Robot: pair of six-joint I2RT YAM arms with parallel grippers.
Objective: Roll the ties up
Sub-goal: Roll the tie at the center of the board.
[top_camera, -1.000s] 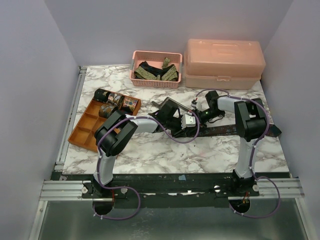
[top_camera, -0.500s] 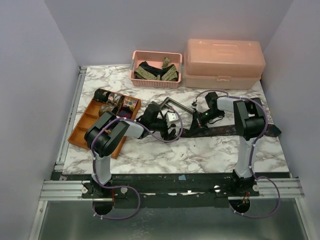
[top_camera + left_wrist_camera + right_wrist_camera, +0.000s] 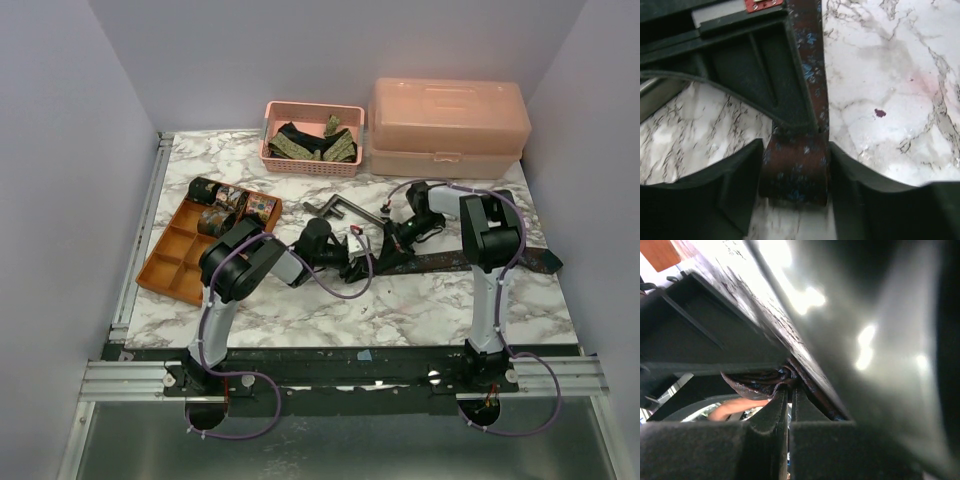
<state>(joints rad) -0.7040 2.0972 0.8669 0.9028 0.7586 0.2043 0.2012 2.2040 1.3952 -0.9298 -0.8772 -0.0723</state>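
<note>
While overhead it looks plain dark, the tie (image 3: 797, 172) shows blue flowers close-up.

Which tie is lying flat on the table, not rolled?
The dark brown tie with blue flowers, stretched along the marble table; the others are coils in the orange tray or bunched in the pink basket.
</note>
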